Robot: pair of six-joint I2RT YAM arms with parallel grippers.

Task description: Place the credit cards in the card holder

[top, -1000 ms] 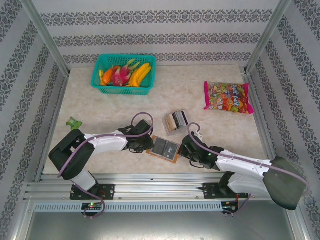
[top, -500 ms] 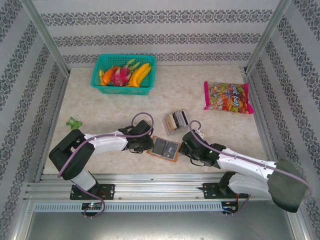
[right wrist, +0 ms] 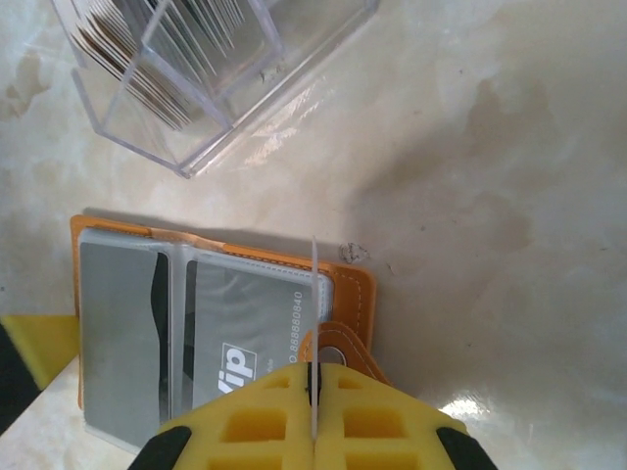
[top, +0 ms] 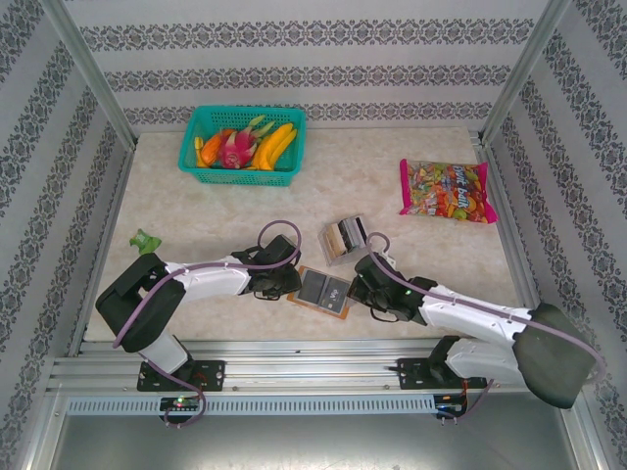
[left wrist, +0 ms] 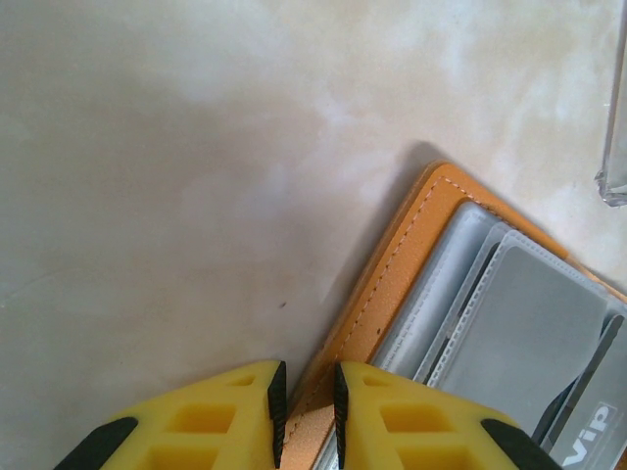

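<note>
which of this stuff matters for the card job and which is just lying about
For the job:
- card holder, lying open
- thin card, edge-on between the right fingers
- more cards in the clear box

Just lying about:
- fruit basket
- candy bag
- small green item

The left arm has white shell links, black joint housings and a large black shoulder block at lower left of the top view. The right arm matches, with its black block at lower right. A mauve cable runs along each arm. Black base plates are at the bottom. The left gripper has yellow fingers with moulded hollow cells, black pads and black outer corners. The right gripper has the same build.
</note>
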